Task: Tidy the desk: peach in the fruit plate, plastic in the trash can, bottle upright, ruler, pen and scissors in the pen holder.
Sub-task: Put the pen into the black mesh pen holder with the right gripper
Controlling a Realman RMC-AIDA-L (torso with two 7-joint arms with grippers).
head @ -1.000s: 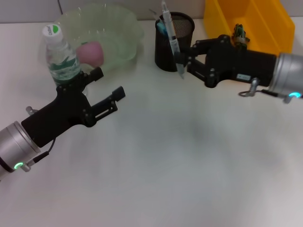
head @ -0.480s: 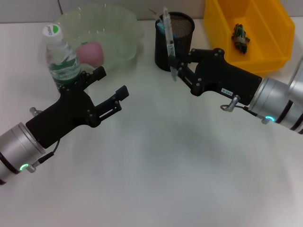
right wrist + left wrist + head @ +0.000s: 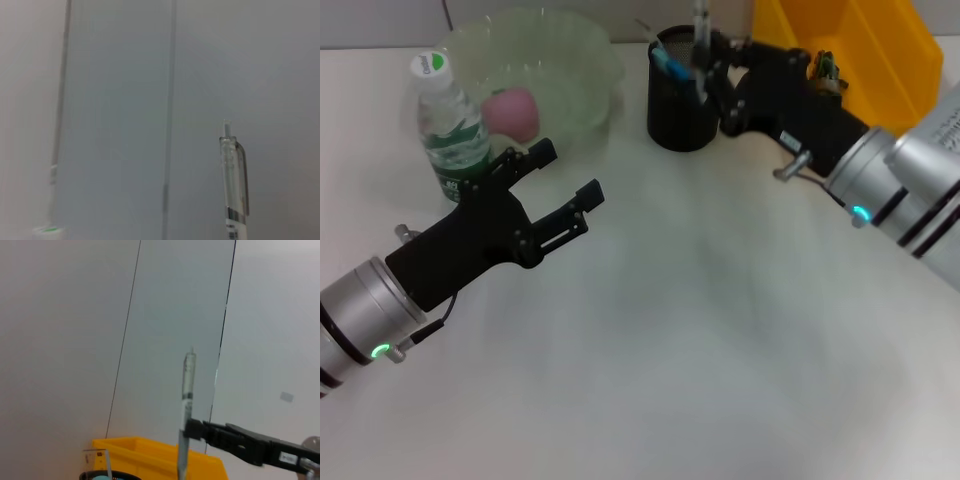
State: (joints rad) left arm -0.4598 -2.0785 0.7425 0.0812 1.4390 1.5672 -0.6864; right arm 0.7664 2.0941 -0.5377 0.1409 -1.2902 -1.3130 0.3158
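- Head view: the pen was held upright by the right gripper, clamped shut on it, in front of the holder at about 12 o'clock on the desk. The lower end was still outside the holder's mouth. The left gripper was held wide apart and empty at 9 o'clock, beside the bottle, which stood upright. The peach lay in the plate.
- Left wrist view: the pen was seen vertical in the right gripper's grip in front of the bin.
- Right wrist view: only the pen's upper end was shown.
- To do it well, the pen should be kept vertical, lowered past the rim clear of the items already inside, and released only once well in.
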